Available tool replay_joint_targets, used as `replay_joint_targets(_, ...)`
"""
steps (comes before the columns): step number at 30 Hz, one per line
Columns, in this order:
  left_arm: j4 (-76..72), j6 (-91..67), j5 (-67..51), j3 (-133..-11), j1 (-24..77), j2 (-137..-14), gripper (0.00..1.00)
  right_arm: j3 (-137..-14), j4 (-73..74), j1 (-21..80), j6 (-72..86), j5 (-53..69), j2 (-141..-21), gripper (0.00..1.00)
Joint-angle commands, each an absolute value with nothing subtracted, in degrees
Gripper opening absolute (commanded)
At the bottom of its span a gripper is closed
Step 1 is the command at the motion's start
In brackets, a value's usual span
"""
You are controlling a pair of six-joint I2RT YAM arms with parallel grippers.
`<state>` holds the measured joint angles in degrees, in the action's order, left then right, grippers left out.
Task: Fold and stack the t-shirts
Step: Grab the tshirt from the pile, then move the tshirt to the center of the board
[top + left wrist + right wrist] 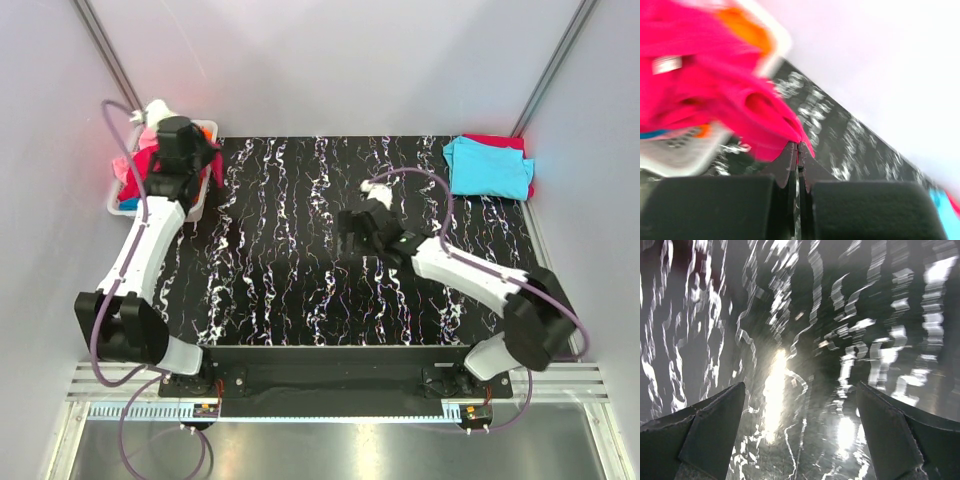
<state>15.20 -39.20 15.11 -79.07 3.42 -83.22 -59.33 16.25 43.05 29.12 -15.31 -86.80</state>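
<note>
My left gripper [196, 152] is over the white basket [197, 207] at the table's far left. In the left wrist view it [799, 147] is shut on a fold of a deep pink t-shirt [715, 95], which hangs from the jaws down into the basket [675, 152]. An orange t-shirt [745, 30] and a strip of blue cloth [650, 134] lie in the basket too. A folded cyan t-shirt [488, 166] lies on a folded red one [497, 141] at the far right corner. My right gripper [353, 226] is open and empty over bare table, with nothing between its fingers [800, 385].
The black marbled table [300, 270] runs between the basket and the folded stack. White walls close in the back and both sides. The cyan shirt's edge shows far right in the left wrist view [943, 210].
</note>
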Motion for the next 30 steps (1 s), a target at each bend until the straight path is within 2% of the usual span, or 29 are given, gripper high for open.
replay_joint_targets(1, 12.13, -31.92, 5.65, -83.75, 12.28, -82.44, 0.0, -63.01, 23.89, 41.75, 34.52, -31.25, -79.29, 0.98)
replay_joint_targets(5, 16.85, -21.99, 1.43, -93.32, 25.11, -86.21, 0.0, -62.93, 29.61, 37.8, 38.4, -36.73, -72.09, 0.97)
replay_joint_targets(6, 18.44, -17.36, 1.58, -98.21, 30.88, -88.48, 0.0, -62.67, 30.84, 36.84, 39.02, -37.52, -68.68, 0.97)
replay_joint_targets(8, 22.74, -10.24, 6.46, -103.33, 40.02, -90.87, 0.0, -61.35, 31.9, 36.48, 39.55, -40.16, -65.41, 0.96)
replay_joint_targets(11, 24.52, -5.82, 12.38, -110.64, 47.96, -92.9, 0.0, -59.51, 32.95, 35.86, 39.99, -42.27, -59.25, 0.96)
replay_joint_targets(15, 23.3, -6.76, 20.12, -113.99, 50.89, -90.71, 0.0, -58.62, 34.36, 35.68, 39.29, -43.77, -53.62, 0.95)
replay_joint_targets(18, 17.42, -8.08, 24.77, -109.54, 51.06, -85.36, 0.0, -58.97, 35.59, 35.68, 38.33, -44.64, -52.48, 0.96)
replay_joint_targets(21, 12.75, -11.32, 41.33, -102.67, 51.68, -79.47, 0.0, -59.5, 36.21, 35.68, 37.44, -46.05, -51.24, 0.96)
replay_joint_targets(22, 12.66, -13.34, 55.67, -100.66, 52.11, -77.8, 0.0, -59.5, 36.38, 35.68, 37.27, -46.49, -50.89, 0.98)
replay_joint_targets(24, 12.66, -18.79, 65.17, -92.87, 52.12, -72.71, 0.02, -59.07, 36.39, 35.6, 36.92, -46.32, -49.84, 0.98)
replay_joint_targets(25, 11.79, -19.94, 69.04, -89.77, 52.12, -71.03, 0.32, -58.89, 36.39, 35.6, 36.83, -46.06, -49.49, 0.99)
replay_joint_targets(28, 11.51, -22.14, 68.21, -79.65, 52.21, -65.49, 0.79, -58.62, 36.39, 35.6, 35.86, -44.83, -48.95, 0.99)
replay_joint_targets(30, 13.43, -25.38, 67.15, -75.33, 52.21, -63.64, 0.85, -58.62, 36.39, 35.6, 35.6, -43.87, -49.66, 0.99)
